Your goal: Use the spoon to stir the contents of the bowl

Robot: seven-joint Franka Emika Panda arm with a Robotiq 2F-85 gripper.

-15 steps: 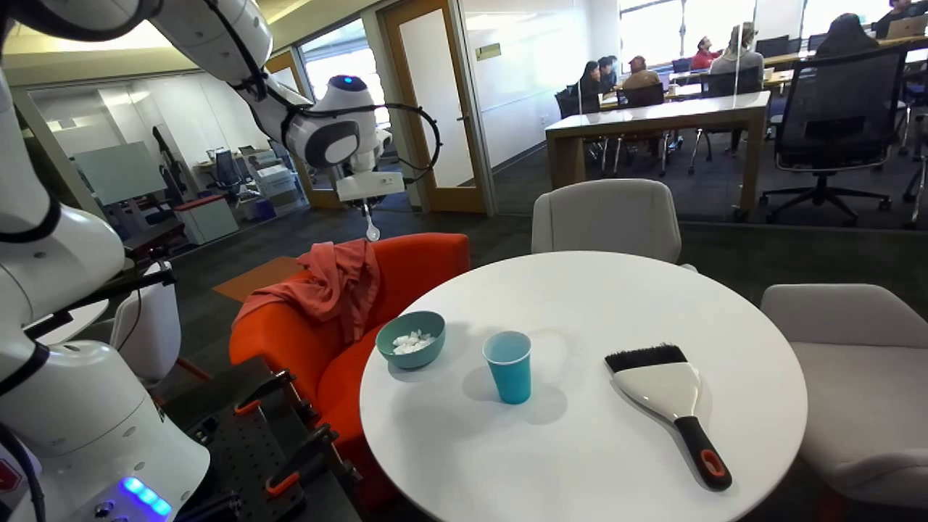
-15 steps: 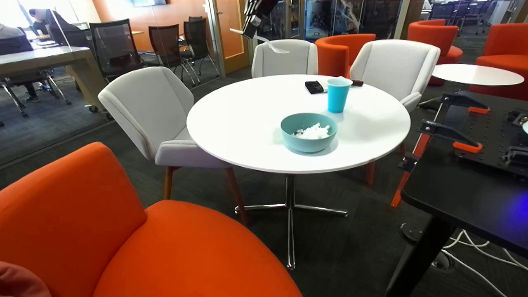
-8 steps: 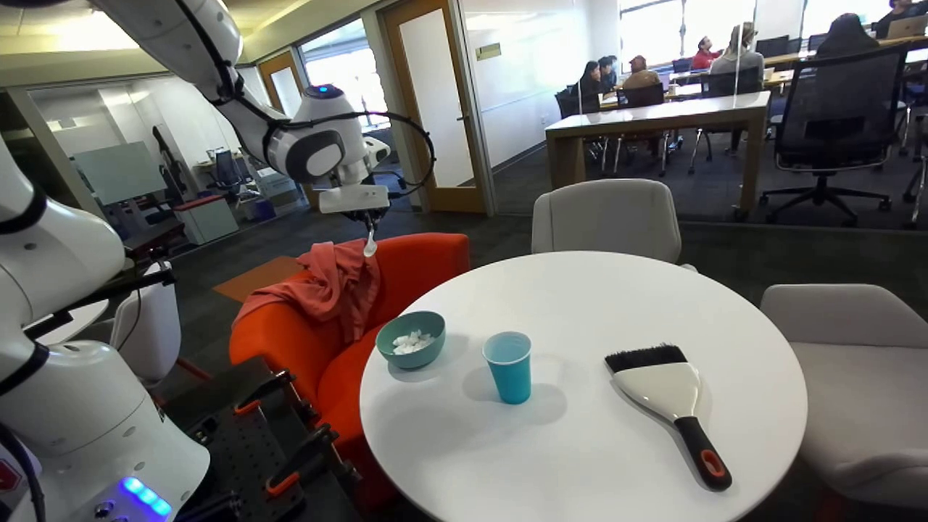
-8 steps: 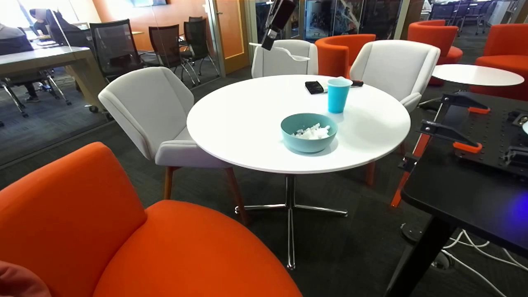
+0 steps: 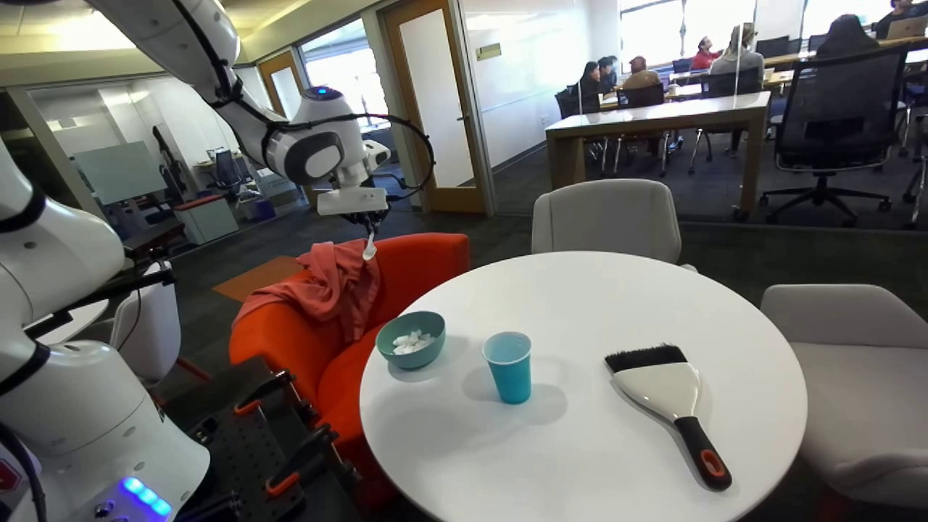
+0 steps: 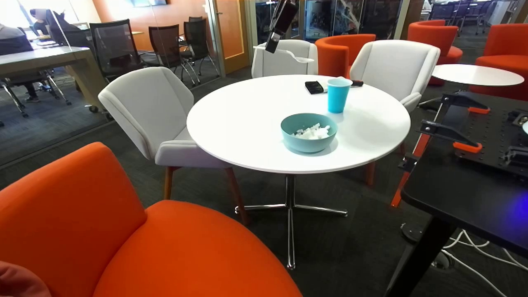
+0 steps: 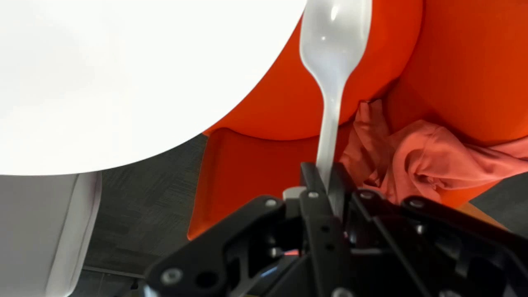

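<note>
The teal-green bowl [image 5: 426, 355] stands on the white round table near its edge; it also shows in an exterior view [image 6: 308, 145]. Whitish contents [image 6: 314, 132] lie in the bowl, seen in both exterior views [image 5: 413, 341]. My gripper [image 7: 324, 175] is shut on the handle of a white spoon [image 7: 334, 45]. In both exterior views the gripper [image 5: 370, 225] [image 6: 272, 44] holds the spoon [image 5: 370, 250] [image 6: 303, 60] in the air, higher than the bowl and apart from it. In the wrist view the spoon's bowl end reaches the top edge; the teal bowl is out of view there.
A bright blue cup [image 5: 509, 373] stands beside the bowl on the table [image 5: 580, 464]. A white brush [image 5: 663, 388] with black bristles lies farther along. An orange chair [image 5: 428, 261] with a coral cloth [image 5: 341, 283] stands below the gripper. Grey chairs [image 5: 609, 217] ring the table.
Over the last second the gripper with the spoon has come lower, shifting right in an exterior view. In the last half second it has moved only slightly. The bowl stays still.
</note>
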